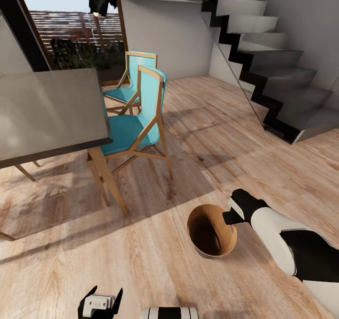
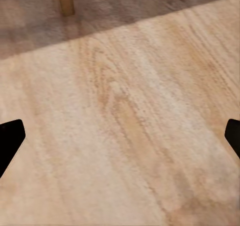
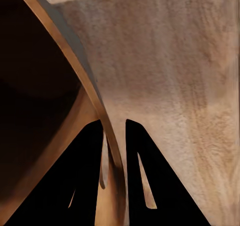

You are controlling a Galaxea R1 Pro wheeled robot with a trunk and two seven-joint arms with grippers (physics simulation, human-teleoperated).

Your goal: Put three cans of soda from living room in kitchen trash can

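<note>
Since the tash can (image 1: 213, 232) looked light and stiff, my right gripper (image 1: 231, 217) pinched its thin rim (slip risk), while my left gripper (image 2: 120, 136) hung open.

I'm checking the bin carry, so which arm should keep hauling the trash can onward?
Right. Its gripper is pinched on the trash can rim, jaws either side of the wall. The left gripper hangs open and empty over the floor.

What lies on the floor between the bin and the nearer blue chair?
Nothing: in the head view, only bare wood floor separates the bin from the nearer blue chair.
</note>
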